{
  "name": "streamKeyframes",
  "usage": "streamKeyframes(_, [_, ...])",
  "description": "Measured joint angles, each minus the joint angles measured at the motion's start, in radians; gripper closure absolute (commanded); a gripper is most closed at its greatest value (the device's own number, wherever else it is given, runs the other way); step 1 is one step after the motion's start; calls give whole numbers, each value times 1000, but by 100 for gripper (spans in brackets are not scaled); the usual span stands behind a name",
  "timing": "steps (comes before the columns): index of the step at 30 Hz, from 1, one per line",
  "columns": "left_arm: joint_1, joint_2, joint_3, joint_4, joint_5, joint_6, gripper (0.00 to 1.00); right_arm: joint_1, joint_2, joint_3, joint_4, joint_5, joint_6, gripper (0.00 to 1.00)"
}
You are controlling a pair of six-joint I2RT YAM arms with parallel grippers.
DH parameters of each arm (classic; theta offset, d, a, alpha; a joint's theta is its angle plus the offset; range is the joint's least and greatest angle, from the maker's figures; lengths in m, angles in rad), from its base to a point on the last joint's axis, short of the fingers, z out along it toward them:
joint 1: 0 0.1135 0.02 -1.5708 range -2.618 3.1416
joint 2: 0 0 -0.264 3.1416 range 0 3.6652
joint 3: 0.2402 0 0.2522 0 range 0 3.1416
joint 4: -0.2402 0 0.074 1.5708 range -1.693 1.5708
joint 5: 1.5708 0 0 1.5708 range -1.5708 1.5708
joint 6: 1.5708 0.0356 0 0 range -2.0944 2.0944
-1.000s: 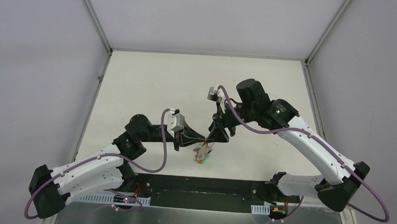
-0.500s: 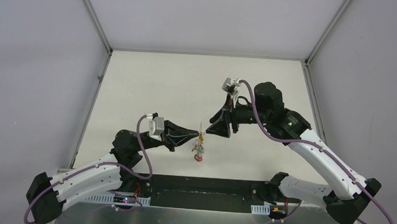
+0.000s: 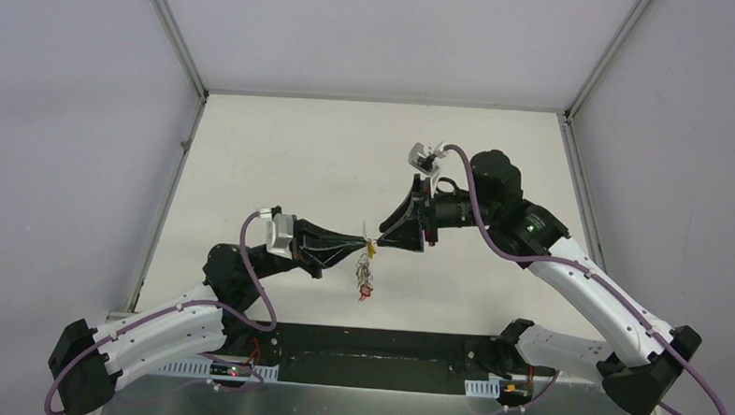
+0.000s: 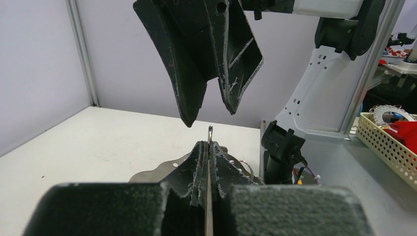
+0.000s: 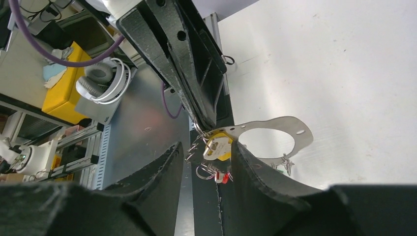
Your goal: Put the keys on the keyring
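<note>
Thin metal keyring (silvery keys)

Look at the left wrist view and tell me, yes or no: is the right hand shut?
No, the right hand is open, a clear gap between its fingertips, just above the shut left hand.

Scuffed black plastic, bright metal

Fingers looked matt black plastic, rough, scratched whitish at the edges. Keyring was thin shiny metal wire; keys silvery metal, one tag glossy yellow plastic. Table was pale, matt, smooth
</note>
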Motion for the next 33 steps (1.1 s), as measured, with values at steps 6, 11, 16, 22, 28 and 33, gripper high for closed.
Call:
streamKeyframes(6, [0,1,0,0,-1,-11,100,0,23,-14,60,-74,19,63])
streamKeyframes(11, [0,4,0,0,-2,-15,100,0,42,-29,89,-126,31,74])
streamKeyframes(16, [0,5,0,0,-2,-15,100,0,51,-42,111,-150,37,86])
streamKeyframes(22, [0,5,0,0,-2,-16,100,-2,52,-51,115,-150,34,96])
streamKeyframes(28, [0,5,0,-5,-2,-16,100,-3,52,-60,112,-151,27,100])
streamKeyframes(33, [0,5,0,-4,-3,-16,100,-3,53,-60,107,-151,23,100])
